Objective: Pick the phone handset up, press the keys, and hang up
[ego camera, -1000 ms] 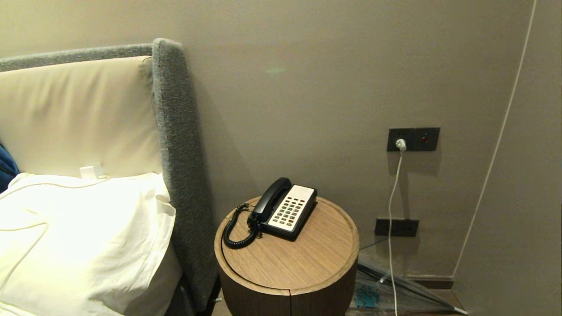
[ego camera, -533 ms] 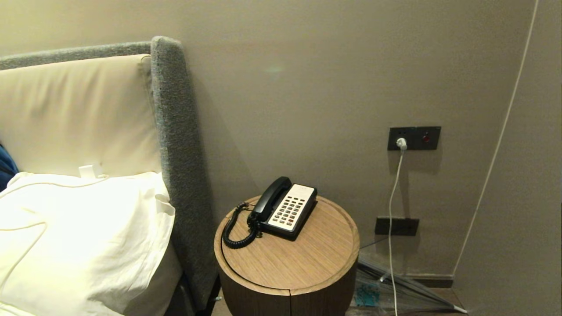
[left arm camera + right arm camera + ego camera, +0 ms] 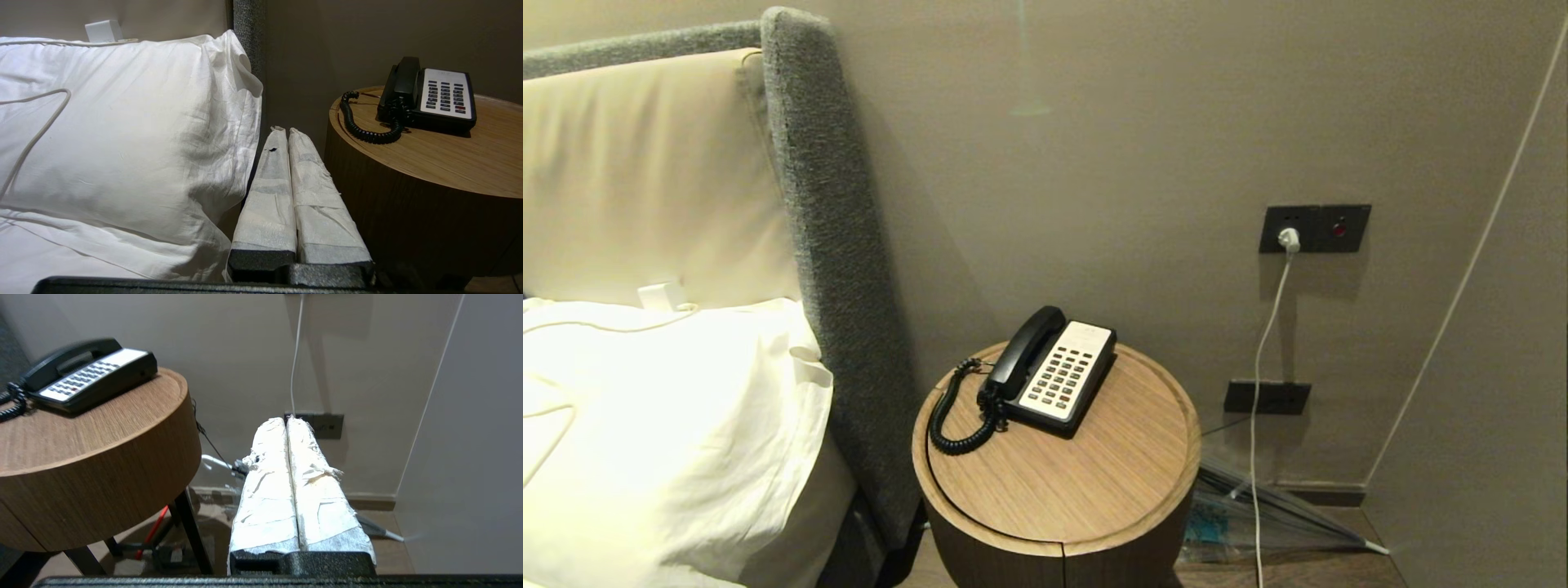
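Observation:
The glossy black phone handset [image 3: 1027, 351] lies in its cradle on the left side of the black desk phone, its coiled cord [image 3: 952, 412] looping over the round wooden table [image 3: 1078, 490]. The grey keys [image 3: 1059, 380] sit in rows on the cream faceplate. Neither arm shows in the head view. My left gripper [image 3: 286, 130] is shut and empty, low between the pillow and the table's side, with the handset [image 3: 404, 77] up beyond it. My right gripper [image 3: 287, 419] is shut and empty, to the right of the table and below its top, the handset [image 3: 69, 361] far off.
A bed with a white pillow [image 3: 670, 408] and a grey padded headboard [image 3: 825, 245] stands left of the table. On the wall to the right are a socket panel [image 3: 1313, 229] with a white cable [image 3: 1258, 384] hanging down, and a folded umbrella [image 3: 1274, 514] lies on the floor.
The whole head view has shifted: the camera has come closer and tipped a little down, so bed and table sit a bit larger and higher. The phone stays put on the table.

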